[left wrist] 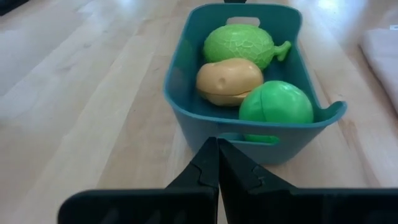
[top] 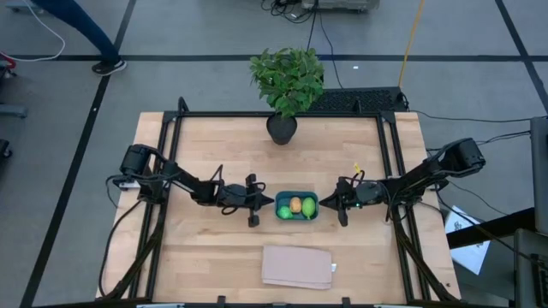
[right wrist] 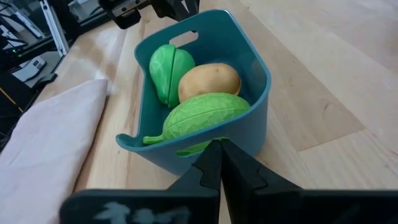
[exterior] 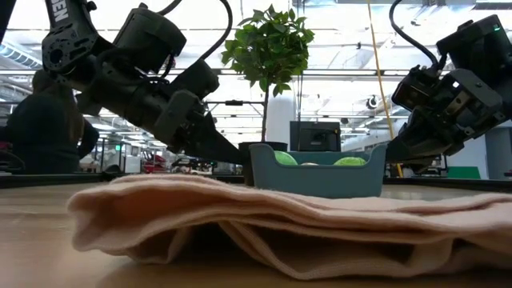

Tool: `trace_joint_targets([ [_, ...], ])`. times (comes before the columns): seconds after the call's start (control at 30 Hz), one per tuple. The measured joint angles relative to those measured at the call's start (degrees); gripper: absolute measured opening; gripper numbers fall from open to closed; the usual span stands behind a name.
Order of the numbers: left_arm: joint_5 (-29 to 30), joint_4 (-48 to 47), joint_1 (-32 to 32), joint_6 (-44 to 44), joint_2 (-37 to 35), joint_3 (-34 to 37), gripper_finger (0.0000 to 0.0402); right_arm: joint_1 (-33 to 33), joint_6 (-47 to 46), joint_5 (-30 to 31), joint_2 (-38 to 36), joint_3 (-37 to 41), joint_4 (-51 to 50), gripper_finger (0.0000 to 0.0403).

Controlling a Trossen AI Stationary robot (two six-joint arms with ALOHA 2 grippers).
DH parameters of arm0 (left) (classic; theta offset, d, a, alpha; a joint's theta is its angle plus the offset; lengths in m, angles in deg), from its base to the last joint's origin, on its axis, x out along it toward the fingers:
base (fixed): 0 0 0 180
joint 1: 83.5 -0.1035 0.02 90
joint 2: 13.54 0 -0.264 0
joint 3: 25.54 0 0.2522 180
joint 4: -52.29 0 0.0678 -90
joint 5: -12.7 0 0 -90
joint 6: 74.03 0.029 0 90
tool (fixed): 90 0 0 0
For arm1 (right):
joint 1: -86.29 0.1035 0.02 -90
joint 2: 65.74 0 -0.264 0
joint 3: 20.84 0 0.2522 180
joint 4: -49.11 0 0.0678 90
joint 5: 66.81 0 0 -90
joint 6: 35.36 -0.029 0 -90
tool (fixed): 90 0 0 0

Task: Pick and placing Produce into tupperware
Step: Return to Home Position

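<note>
The teal-blue tupperware (top: 296,217) stands on the wooden table's middle. Inside it lie three pieces of produce: a textured green one with a stem (left wrist: 238,45), an orange-tan one (left wrist: 229,81) and a smooth green one (left wrist: 275,103). My left gripper (top: 262,205) is shut, its tips at the container's left end wall (left wrist: 186,118). My right gripper (top: 334,205) is shut too, with its tips at the right end wall (right wrist: 249,134). Both point slightly downward at the container from opposite sides. My left gripper's shut fingertips (left wrist: 210,163) stand right at the tupperware's left end wall, beside its handle slot (left wrist: 258,138); whether they touch it I cannot tell. My right gripper's shut fingertips (right wrist: 211,163) stand at the right end wall's upper part; touching or just short, I cannot tell.
A folded tan cloth (top: 297,266) lies near the table's front edge, in front of the container. A potted leafy plant (top: 287,81) stands at the far edge. Black frame rails (top: 163,171) run along both sides. A person (exterior: 48,120) shows beyond the table.
</note>
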Motion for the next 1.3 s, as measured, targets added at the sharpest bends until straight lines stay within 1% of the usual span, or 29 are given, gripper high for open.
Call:
trace_joint_targets([
  [0.2,6.2,-2.6,1.4,1.9,-0.1,0.0,0.0000,0.0,0.1,0.0,0.0,0.0,0.0,0.0000],
  [0.3,6.5,-3.8,2.0,2.9,-1.0,0.0,0.0000,0.0,0.4,0.0,-0.2,0.0,-0.1,0.0000],
  [0.43,7.8,-5.2,2.4,3.8,-2.9,0.3,0.0000,0.0,0.8,0.0,-2.4,0.0,-2.1,0.0000],
  [0.5,8.1,-6.0,2.5,4.4,-4.4,0.3,0.0000,0.0,1.0,0.1,-4.4,0.0,-4.7,0.0000],
  [0.73,9.2,-15.4,2.5,7.0,-11.5,0.3,0.0000,-0.2,4.5,0.3,-14.7,0.1,-13.0,0.0000],
  [0.83,9.5,-17.7,2.5,9.3,-15.1,0.5,0.0000,-0.2,7.2,0.3,-19.4,0.1,-15.6,0.0000],
  [0.9,9.5,-17.5,2.5,11.5,-17.8,1.3,0.0000,-0.2,8.4,0.3,-22.3,0.0,-17.9,0.0000],
  [1.0,9.0,-14.9,2.3,13.3,-23.2,4.4,0.0000,-0.6,10.0,0.3,-26.3,0.1,-20.3,0.0000],
  [1.17,3.0,-4.8,-0.1,14.7,-33.7,14.1,0.0000,-2.3,13.9,-0.1,-31.5,0.1,-21.7,0.0000],
  [1.3,1.5,-2.3,-2.1,15.1,-40.0,19.8,0.0000,-5.2,16.6,-3.4,-33.5,0.1,-20.2,0.0000],
])
